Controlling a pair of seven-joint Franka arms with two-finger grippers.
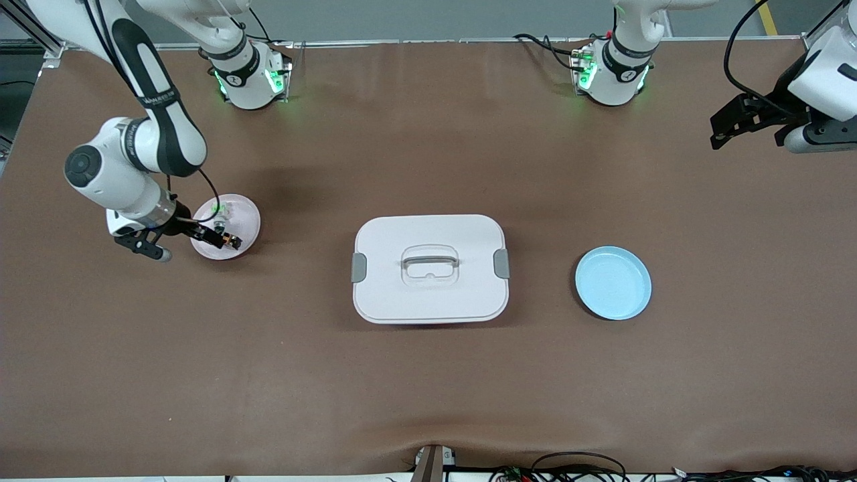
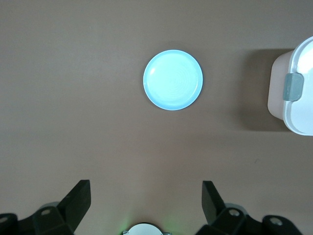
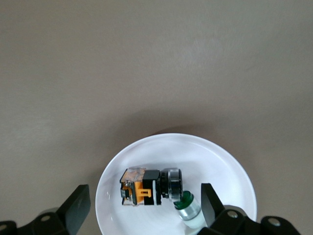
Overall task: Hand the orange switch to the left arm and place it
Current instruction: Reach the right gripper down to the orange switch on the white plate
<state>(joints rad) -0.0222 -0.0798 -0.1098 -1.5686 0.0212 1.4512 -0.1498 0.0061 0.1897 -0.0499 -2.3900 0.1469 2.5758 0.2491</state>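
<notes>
orange switch (image 3: 146, 187): lies on its side on the pink plate (image 1: 246, 213) at the right arm's end of the table, touching the green-capped component (image 3: 187, 207)
right gripper (image 1: 226, 239): low over that plate, claw spread wide above the switch, holding nothing
left gripper (image 1: 748, 121): waits up in the air at its own end, claw wide, empty
box (image 1: 430, 268): mid-table, between pink plate and blue plate (image 1: 613, 282)
risk: closing fingers may also catch the green-capped component; a low carry could clip the box lid
hidden: the switch's underside
</notes>
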